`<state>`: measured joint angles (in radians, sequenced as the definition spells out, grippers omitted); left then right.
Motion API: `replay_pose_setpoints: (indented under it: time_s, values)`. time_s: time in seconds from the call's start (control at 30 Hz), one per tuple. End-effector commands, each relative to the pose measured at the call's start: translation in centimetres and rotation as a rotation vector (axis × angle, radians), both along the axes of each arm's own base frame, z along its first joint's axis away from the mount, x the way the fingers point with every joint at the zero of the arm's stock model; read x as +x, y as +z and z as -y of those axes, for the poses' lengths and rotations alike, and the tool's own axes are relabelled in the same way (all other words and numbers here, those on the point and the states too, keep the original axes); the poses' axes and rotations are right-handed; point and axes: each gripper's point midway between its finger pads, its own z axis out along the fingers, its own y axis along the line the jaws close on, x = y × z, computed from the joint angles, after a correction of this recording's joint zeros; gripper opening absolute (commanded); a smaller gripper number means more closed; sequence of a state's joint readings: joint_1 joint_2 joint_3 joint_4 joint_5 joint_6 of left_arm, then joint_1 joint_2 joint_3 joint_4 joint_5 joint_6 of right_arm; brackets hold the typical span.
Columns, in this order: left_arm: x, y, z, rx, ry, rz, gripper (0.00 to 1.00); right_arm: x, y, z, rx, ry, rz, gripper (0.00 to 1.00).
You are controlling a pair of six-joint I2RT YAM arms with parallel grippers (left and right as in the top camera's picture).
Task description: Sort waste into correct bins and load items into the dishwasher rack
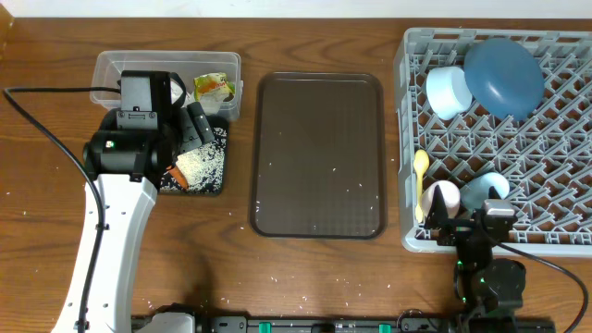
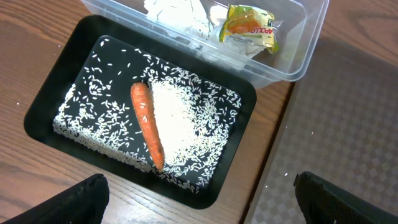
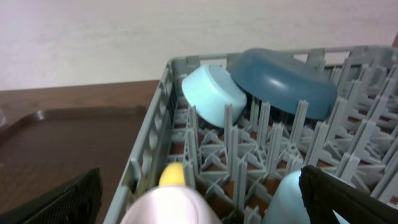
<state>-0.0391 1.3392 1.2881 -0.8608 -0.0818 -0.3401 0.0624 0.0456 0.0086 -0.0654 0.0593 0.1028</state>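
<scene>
You are looking at a brown wooden table point(image 1: 305, 277) with a dark, streaky grain running left to right. From overhead it fills nearly the whole frame, and its bare surface is widest along 6 o'clock and at 9 o'clock. One dim, blurred shadow lies on the wood near 7 o'clock.

In the left wrist view the same wood looks warmer and redder, showing from 7 o'clock up to 10 o'clock.

In the right wrist view a plain pale wall point(image 3: 93, 37), off-white with a faint lilac cast, spans the top from 9 o'clock through 12 to 3 o'clock. The tabletop meets the wall at 9 o'clock.

The light is soft and even.
</scene>
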Motion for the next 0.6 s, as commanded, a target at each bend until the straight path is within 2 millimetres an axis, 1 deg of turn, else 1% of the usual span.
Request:
replay_pose_setpoints:
  time_s: [0.0, 0.17, 0.57]
  values:
    - [-0.09, -0.44, -0.30, 0.011, 0.005, -0.015, 0.98, -0.09, 0.20, -0.26, 0.018, 0.015, 0.013, 0.99]
    - [-0.09, -0.44, -0.30, 0.011, 0.005, -0.015, 0.98, -0.11, 0.19, -0.67, 0.018, 0.039, 0.012, 0.99]
    - [-0.09, -0.44, -0.30, 0.011, 0.005, -0.015, 0.98, -0.10, 0.18, -0.65, 0.018, 0.037, 0.011, 0.99]
